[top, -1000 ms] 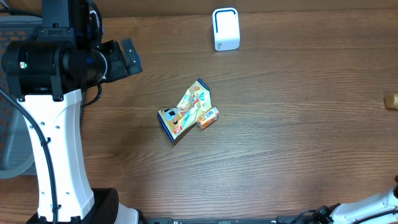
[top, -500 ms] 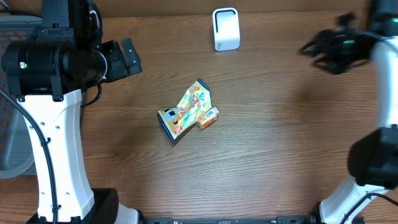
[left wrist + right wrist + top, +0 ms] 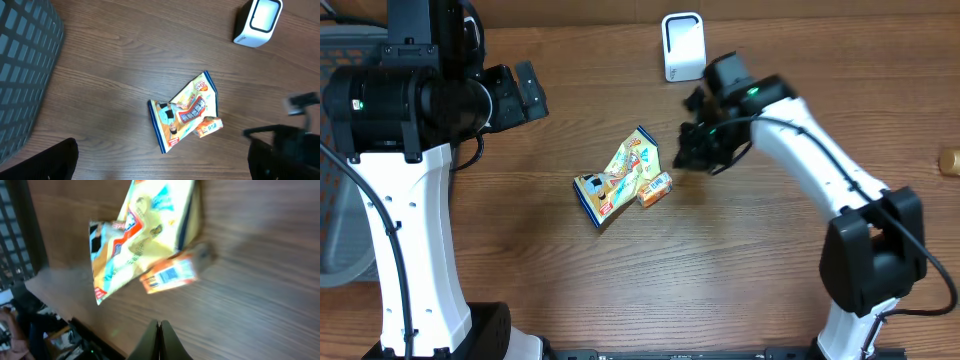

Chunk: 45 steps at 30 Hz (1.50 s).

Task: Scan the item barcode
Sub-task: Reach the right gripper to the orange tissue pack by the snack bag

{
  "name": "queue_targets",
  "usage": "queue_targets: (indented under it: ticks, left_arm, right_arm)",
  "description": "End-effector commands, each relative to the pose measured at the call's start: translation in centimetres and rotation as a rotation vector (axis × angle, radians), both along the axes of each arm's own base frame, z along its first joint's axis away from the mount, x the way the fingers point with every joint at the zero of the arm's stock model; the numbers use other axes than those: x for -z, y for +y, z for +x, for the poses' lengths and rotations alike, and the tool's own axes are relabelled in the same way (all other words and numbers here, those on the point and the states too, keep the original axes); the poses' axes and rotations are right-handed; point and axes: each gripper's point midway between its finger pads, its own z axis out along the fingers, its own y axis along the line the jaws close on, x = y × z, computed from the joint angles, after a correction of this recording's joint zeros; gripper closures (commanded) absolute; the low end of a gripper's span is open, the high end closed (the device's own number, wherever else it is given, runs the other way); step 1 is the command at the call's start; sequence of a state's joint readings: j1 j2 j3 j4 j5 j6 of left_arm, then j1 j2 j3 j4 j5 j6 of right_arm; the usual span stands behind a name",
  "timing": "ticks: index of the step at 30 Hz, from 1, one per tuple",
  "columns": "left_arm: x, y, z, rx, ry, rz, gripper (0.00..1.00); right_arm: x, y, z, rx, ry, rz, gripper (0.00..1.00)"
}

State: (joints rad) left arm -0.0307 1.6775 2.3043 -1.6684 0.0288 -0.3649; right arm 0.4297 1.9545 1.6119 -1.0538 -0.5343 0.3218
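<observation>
You see the snack packet lying flat near the middle of the table, and a small orange box touches it on its 4 o'clock side. The right gripper hangs just beside the packet, at its 2 o'clock; its jaws are pressed together and hold nothing. The left gripper is well apart at 10 o'clock, spread fully wide and empty. The white scanner stands at 12 o'clock, near the table edge.
</observation>
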Motion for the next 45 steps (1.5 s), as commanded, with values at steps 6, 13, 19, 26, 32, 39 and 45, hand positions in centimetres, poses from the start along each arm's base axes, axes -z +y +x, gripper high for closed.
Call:
queue_targets:
  ticks: [6, 13, 19, 26, 32, 39, 45]
  left_arm:
    - [-0.5, 0.2, -0.3, -0.014, -0.017, -0.003, 0.00]
    - [-0.5, 0.2, -0.3, -0.014, -0.017, -0.003, 0.00]
    - [-0.5, 0.2, -0.3, -0.014, -0.017, -0.003, 0.00]
    - [-0.5, 0.2, -0.3, -0.014, -0.017, -0.003, 0.00]
    - [-0.5, 0.2, -0.3, -0.014, -0.017, -0.003, 0.00]
    - [-0.5, 0.2, -0.3, -0.014, -0.017, -0.003, 0.00]
    - [-0.5, 0.2, -0.3, -0.014, -0.017, -0.003, 0.00]
  right_arm:
    - [3.4, 3.0, -1.5, 0.147, 0.064, -0.041, 0.96]
    - [6.8, 2.3, -1.5, 0.251, 0.049, -0.105, 0.96]
    - [9.0, -3.1, -0.5, 0.347, -0.031, -0.358, 0.96]
    - [8.4, -8.9, -0.3, 0.423, 0.000, -0.536, 0.96]
    - [5.3, -4.1, -0.3, 0.139, -0.014, -0.278, 0.96]
    - [4.5, -0.6, 0.0, 0.237, -0.007, -0.208, 0.89]
    - [5.0, 1.2, 0.1, 0.340, -0.102, -0.306, 0.71]
